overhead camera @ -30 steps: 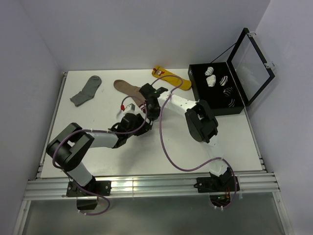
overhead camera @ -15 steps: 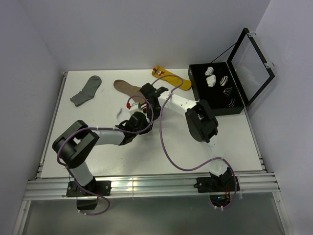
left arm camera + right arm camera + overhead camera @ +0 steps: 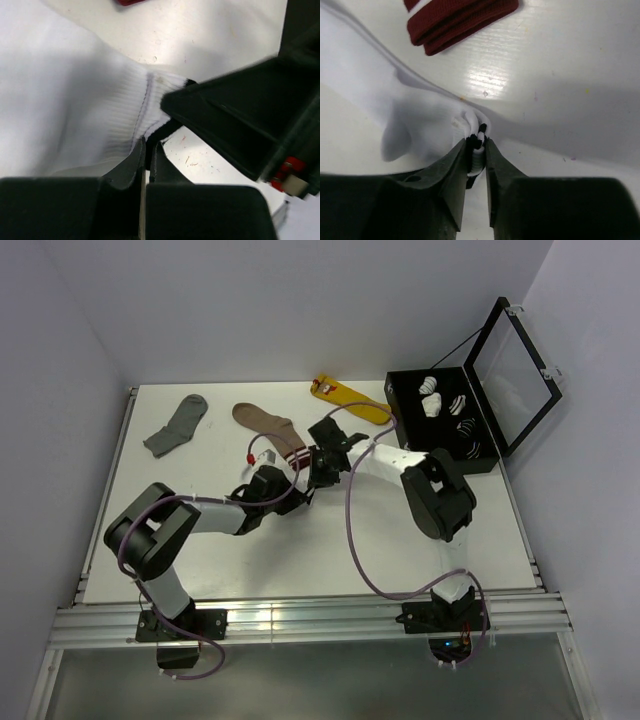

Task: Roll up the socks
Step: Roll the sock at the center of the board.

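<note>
1. Socks are lying as white fabric near the middle of the table, with a dark stripe showing at the ribbed cuff. From above, the two grippers are hiding most of them.
2. The left gripper is pinching the cuff edge, its fingers pressing almost together on the fabric.
3. The right gripper is gripping from the opposite side, its fingers squeezing a bunched black-and-white fold of the cuff in a narrow gap.
4. Both grippers are sitting just beside each other, with the right one's black body crowding the cuff in the left wrist view.
5. A brown sock is lying just behind them, its maroon striped cuff resting near the white fabric but apart from it.
6. A grey sock is lying at the far left and a yellow sock along the far edge.
7. A black box is sitting at the far right with its lid standing open and rolled bundles lying inside.
</note>
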